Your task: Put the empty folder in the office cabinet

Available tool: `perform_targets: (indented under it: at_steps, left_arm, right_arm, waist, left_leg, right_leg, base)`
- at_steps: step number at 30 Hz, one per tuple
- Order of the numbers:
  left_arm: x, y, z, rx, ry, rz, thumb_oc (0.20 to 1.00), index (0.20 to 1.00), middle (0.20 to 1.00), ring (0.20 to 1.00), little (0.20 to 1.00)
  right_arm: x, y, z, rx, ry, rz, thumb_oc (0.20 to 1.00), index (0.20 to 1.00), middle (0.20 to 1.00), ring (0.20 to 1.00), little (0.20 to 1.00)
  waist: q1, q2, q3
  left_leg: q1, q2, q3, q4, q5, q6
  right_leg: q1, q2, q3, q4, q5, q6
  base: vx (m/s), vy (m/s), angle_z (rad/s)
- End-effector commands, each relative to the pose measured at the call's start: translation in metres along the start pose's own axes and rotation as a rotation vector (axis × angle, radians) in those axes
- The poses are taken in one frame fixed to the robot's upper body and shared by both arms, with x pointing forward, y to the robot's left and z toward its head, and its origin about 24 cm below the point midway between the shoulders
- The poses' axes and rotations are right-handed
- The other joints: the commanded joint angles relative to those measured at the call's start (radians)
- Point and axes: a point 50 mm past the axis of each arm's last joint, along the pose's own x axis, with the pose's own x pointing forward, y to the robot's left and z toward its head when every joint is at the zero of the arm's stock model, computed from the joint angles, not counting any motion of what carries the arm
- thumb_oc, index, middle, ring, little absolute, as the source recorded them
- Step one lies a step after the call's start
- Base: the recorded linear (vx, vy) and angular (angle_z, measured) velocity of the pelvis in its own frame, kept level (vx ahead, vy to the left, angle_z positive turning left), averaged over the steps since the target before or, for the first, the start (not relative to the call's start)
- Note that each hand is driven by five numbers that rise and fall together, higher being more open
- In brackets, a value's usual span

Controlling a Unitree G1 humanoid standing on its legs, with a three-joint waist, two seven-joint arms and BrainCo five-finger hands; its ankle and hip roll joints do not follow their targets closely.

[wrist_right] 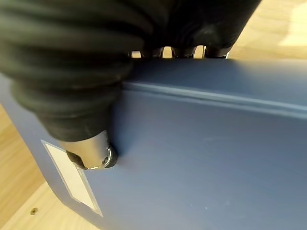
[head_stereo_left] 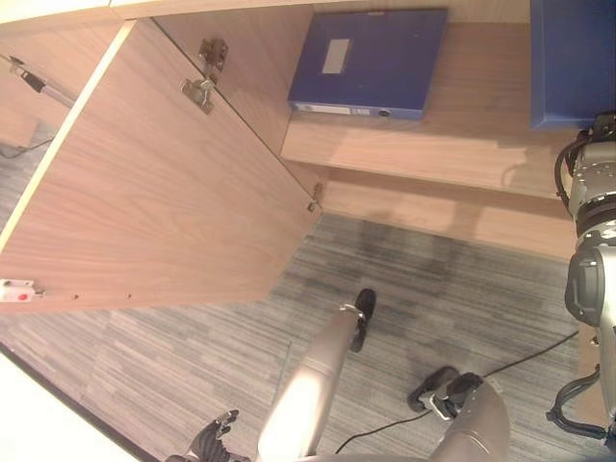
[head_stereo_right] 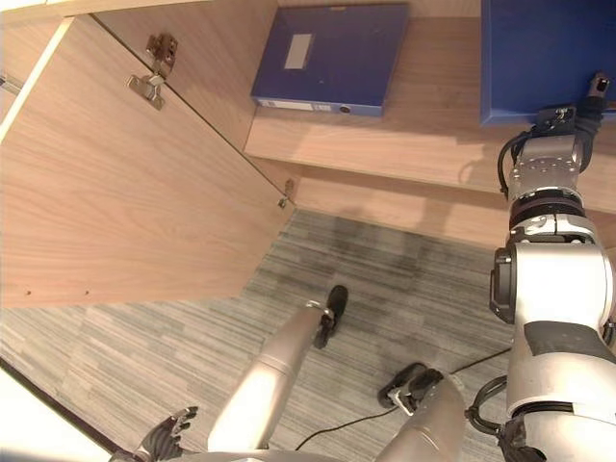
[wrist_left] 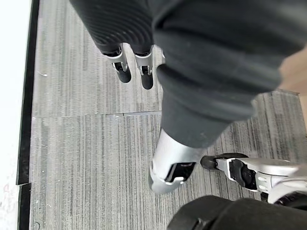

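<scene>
So a blue folder (head_stereo_right: 544,58) is gripped by the right hand (wrist_right: 91,148), thumb pressed on its face and the fingers hooked over its top edge, and it's held right at the wooden cabinet shelf (head_stereo_right: 423,135) on the right side. A second blue folder (head_stereo_right: 332,58) is seen lying flat further left on that same shelf, with the cabinet door (head_stereo_left: 144,192) swung wide open. The left hand (wrist_left: 129,72) is hung low over the grey carpet (head_stereo_left: 433,289), fingers relaxed, nothing held.
</scene>
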Motion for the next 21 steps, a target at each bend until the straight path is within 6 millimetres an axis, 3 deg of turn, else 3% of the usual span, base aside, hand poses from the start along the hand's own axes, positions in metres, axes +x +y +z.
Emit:
perform_targets:
  at_steps: [1, 5, 6, 7, 13, 19, 21]
  left_arm:
    - [0.001, 0.022, -0.061, 0.084, 0.289, 0.152, 1.0, 1.0, 1.0, 1.0, 1.0]
    - [0.012, 0.026, -0.055, 0.048, 0.303, 0.205, 1.0, 1.0, 1.0, 1.0, 1.0]
    - [0.014, 0.026, -0.053, 0.038, 0.297, 0.212, 1.0, 1.0, 1.0, 1.0, 1.0]
    - [0.015, 0.024, -0.053, 0.023, 0.301, 0.223, 1.0, 1.0, 1.0, 1.0, 1.0]
    - [0.018, 0.022, -0.051, 0.015, 0.295, 0.223, 1.0, 1.0, 1.0, 1.0, 1.0]
    - [0.017, 0.029, -0.051, 0.037, 0.298, 0.212, 1.0, 1.0, 1.0, 1.0, 1.0]
    - [0.02, 0.034, -0.045, 0.058, 0.283, 0.209, 1.0, 1.0, 1.0, 1.0, 1.0]
  right_arm:
    - [-0.008, 0.048, 0.025, 0.086, -0.091, 0.182, 0.2, 0.2, 0.2, 0.2, 0.2]
    - [-0.008, 0.049, 0.045, 0.087, -0.159, 0.182, 0.2, 0.2, 0.2, 0.2, 0.2]
    - [-0.008, 0.05, 0.05, 0.081, -0.17, 0.183, 0.561, 0.561, 0.561, 0.561, 0.561]
    - [-0.007, 0.049, 0.057, 0.074, -0.187, 0.186, 1.0, 1.0, 1.0, 1.0, 1.0]
    - [-0.005, 0.044, 0.063, 0.044, -0.196, 0.189, 1.0, 1.0, 1.0, 1.0, 1.0]
    - [-0.003, 0.043, 0.042, -0.391, -0.118, 0.213, 1.0, 1.0, 1.0, 1.0, 1.0]
    - [-0.001, 0.031, 0.026, -0.508, -0.058, 0.192, 1.0, 1.0, 1.0, 1.0, 1.0]
  waist:
    - [0.032, -0.025, 0.011]
    - [0.031, -0.029, 0.014]
    - [0.032, -0.028, 0.016]
    - [0.035, -0.023, 0.018]
    - [0.042, -0.019, 0.017]
    - [0.042, -0.039, 0.023]
    - [0.037, -0.047, 0.029]
  left_leg:
    - [-0.015, -0.015, 0.033, 0.083, -0.152, 0.062]
    - [-0.027, -0.017, 0.036, 0.106, -0.16, 0.06]
    - [-0.031, -0.016, 0.037, 0.114, -0.163, 0.062]
    - [-0.037, -0.017, 0.036, 0.124, -0.167, 0.064]
    - [-0.054, -0.02, 0.04, 0.144, -0.174, 0.068]
    - [-0.04, -0.011, 0.042, 0.119, -0.163, 0.061]
    - [-0.022, -0.006, 0.041, 0.087, -0.151, 0.061]
  right_leg:
    - [-0.002, 0.039, 0.054, -0.09, 0.015, -0.078]
    - [-0.018, 0.027, 0.067, -0.063, 0.006, -0.084]
    - [-0.024, 0.023, 0.07, -0.052, 0.002, -0.086]
    - [-0.035, 0.016, 0.073, -0.03, -0.005, -0.089]
    - [-0.053, -0.001, 0.075, 0.0, -0.016, -0.09]
    - [-0.038, -0.004, 0.062, -0.019, -0.003, -0.09]
    - [-0.023, 0.004, 0.047, -0.049, 0.015, -0.084]
  base:
    - [0.0, 0.0, 0.0]
    - [0.02, -0.002, 0.03]
    - [0.04, -0.012, 0.09]
    - [0.03, -0.013, 0.14]
    - [0.01, -0.003, 0.07]
    - [0.0, 0.0, 0.0]
    - [-0.01, -0.016, 0.01]
